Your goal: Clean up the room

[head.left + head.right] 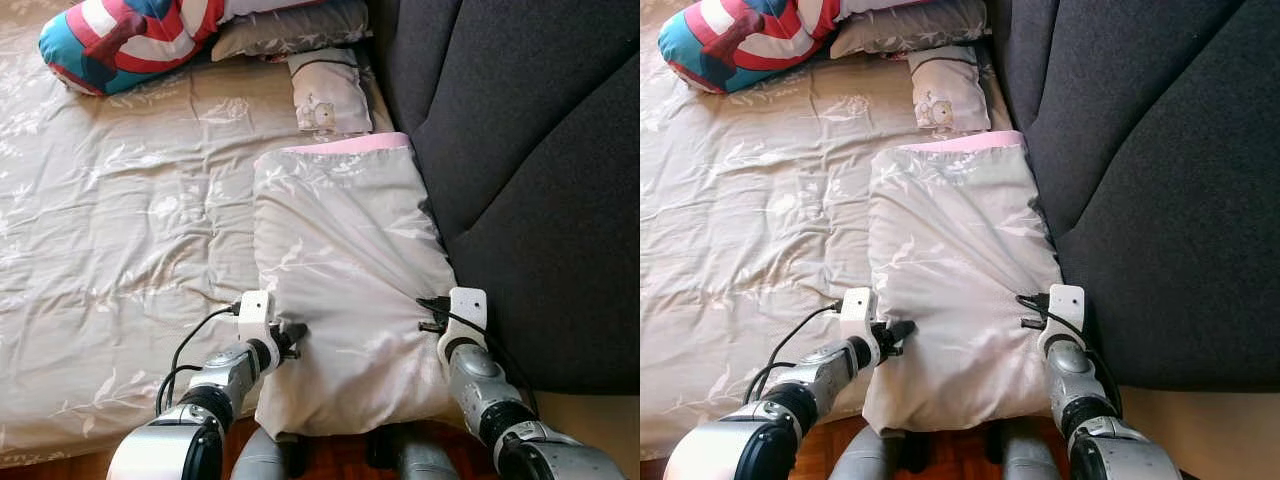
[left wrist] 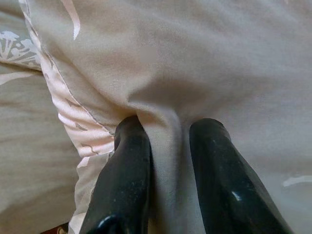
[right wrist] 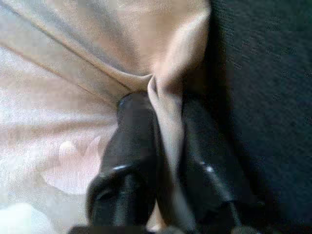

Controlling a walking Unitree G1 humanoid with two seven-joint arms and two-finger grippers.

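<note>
A large beige pillow (image 1: 345, 270) with a white leaf print and a pink far edge lies lengthwise on the bed, against the dark headboard. My left gripper (image 1: 292, 338) pinches the pillow's near left edge; a fold of fabric (image 2: 168, 146) sits between its black fingers (image 2: 126, 165). On the near right edge my right gripper (image 1: 432, 312) is shut on the pillow too, a ridge of cloth (image 3: 168, 122) squeezed between its fingers (image 3: 134, 141). The pillow's near end hangs over the bed's edge.
The bed (image 1: 120, 230) carries a beige leaf-print cover. At its far end lie a small pillow with a cartoon print (image 1: 328, 92), a grey pillow (image 1: 290, 30) and a red, white and blue cushion (image 1: 125, 40). A dark padded headboard (image 1: 530, 150) rises on the right.
</note>
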